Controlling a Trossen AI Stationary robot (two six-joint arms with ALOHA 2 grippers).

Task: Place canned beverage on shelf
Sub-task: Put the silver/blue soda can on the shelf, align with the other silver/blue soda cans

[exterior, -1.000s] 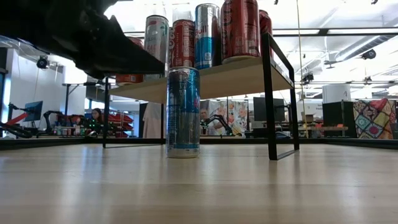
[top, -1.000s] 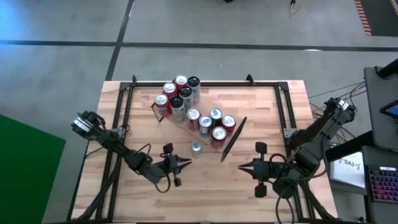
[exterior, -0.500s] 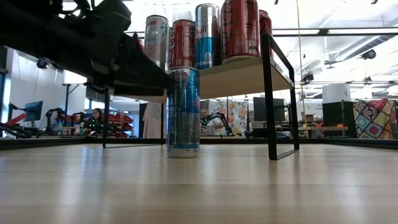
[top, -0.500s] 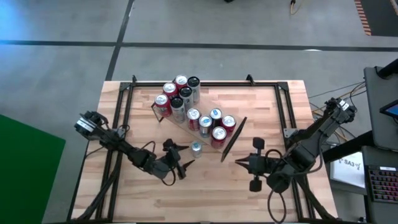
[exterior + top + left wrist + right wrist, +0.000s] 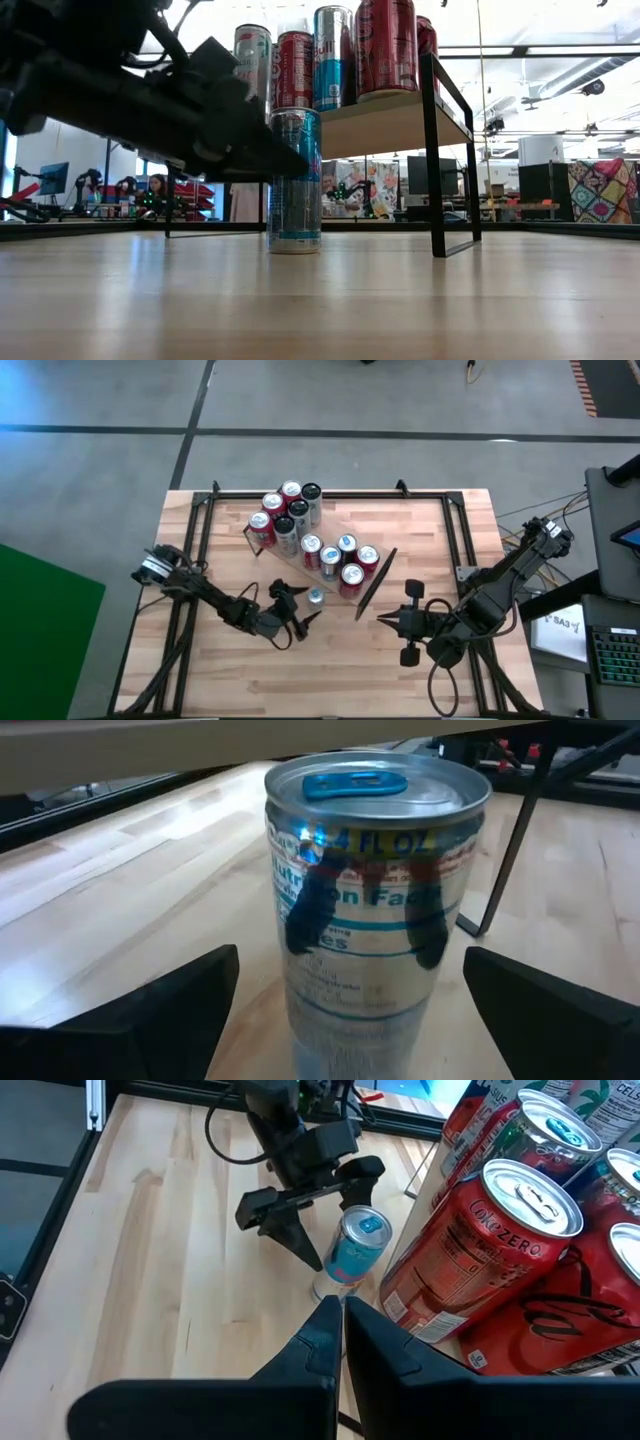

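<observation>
A silver and blue canned beverage (image 5: 316,597) stands upright on the tabletop, just in front of the shelf (image 5: 390,120), a light-wood plank on black end frames that carries several red and silver cans. My left gripper (image 5: 305,606) is open, level with the can and close on its left. In the left wrist view its fingers (image 5: 170,1010) stand wide on either side of the can (image 5: 375,890) without touching it. My right gripper (image 5: 383,622) is shut, high over the table to the right of the can, pointing toward it.
The cans on the shelf (image 5: 330,555) stand close together, a Coke Zero can (image 5: 480,1250) nearest my right gripper. The shelf's black end frame (image 5: 375,582) stands between the lone can and my right arm. Bare wood lies along the table's near edge.
My left gripper has opened wide and moved toward the table's right and far side, up to the lone can, so that its fingers now flank it. The can has stayed where it was.
</observation>
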